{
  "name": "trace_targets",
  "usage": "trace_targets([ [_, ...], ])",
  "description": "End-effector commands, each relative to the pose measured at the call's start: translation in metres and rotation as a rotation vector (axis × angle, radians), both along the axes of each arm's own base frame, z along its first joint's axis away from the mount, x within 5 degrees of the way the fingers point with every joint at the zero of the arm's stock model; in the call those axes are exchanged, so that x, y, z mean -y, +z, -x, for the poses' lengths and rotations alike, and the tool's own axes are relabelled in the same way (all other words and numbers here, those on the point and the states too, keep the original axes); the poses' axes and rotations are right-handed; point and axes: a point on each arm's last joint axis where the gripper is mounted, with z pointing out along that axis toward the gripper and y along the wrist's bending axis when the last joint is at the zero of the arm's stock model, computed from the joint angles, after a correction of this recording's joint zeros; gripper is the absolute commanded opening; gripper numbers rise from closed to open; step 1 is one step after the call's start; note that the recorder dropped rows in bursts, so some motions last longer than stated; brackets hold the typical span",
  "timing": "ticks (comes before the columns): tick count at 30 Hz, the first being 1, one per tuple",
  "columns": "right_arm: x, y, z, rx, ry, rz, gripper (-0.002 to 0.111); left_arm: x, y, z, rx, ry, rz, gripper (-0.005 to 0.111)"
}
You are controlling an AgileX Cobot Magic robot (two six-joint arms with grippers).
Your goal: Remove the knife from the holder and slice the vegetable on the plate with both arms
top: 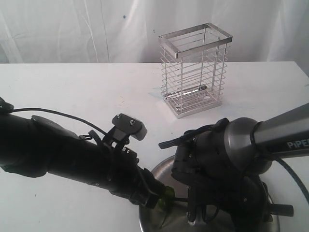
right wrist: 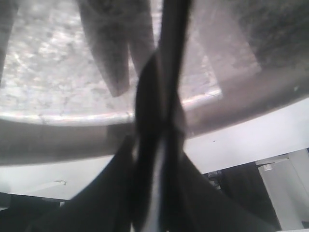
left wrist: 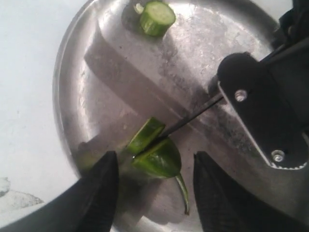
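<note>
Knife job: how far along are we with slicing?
Done: the holder looks empty, and one cut piece lies apart on the plate. In hand: the knife is partway through the vegetable, between the left gripper fingers. Left: finishing this cut.

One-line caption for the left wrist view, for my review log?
Knife blade biting into the stemmed vegetable on the plate, between the left gripper's open fingers; a cut piece lies apart.

"PiPE" on right arm (top: 285, 133)
</note>
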Motion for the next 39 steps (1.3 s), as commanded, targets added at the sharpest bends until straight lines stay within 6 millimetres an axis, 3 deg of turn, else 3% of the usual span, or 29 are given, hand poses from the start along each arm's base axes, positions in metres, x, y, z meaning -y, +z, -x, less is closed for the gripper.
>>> trace_targets([
  [1,0.002,0.000,0.001,0.004,0.003,0.017,0.000,0.002,-0.012,0.001,-0.059,0.023,0.001,0.052],
  [9,0.002,0.000,0.001,0.005,0.005,0.018,0.000,0.005,-0.023,0.000,-0.105,0.021,0.006,0.052],
  [17,0.002,0.000,0.001,0.005,0.005,0.018,0.000,0.028,-0.029,-0.002,-0.087,-0.016,-0.016,0.052],
  [28,0.002,0.000,0.001,0.005,0.002,0.017,0.000,0.024,-0.045,-0.007,-0.085,0.057,-0.098,0.051],
  [35,0.002,0.000,0.001,0.005,0.002,0.017,0.000,0.022,-0.046,-0.009,-0.073,0.076,-0.118,0.020],
  [39,0.002,0.000,0.001,0.005,0.002,0.017,0.000,0.022,-0.046,-0.010,-0.068,0.083,-0.125,0.008],
])
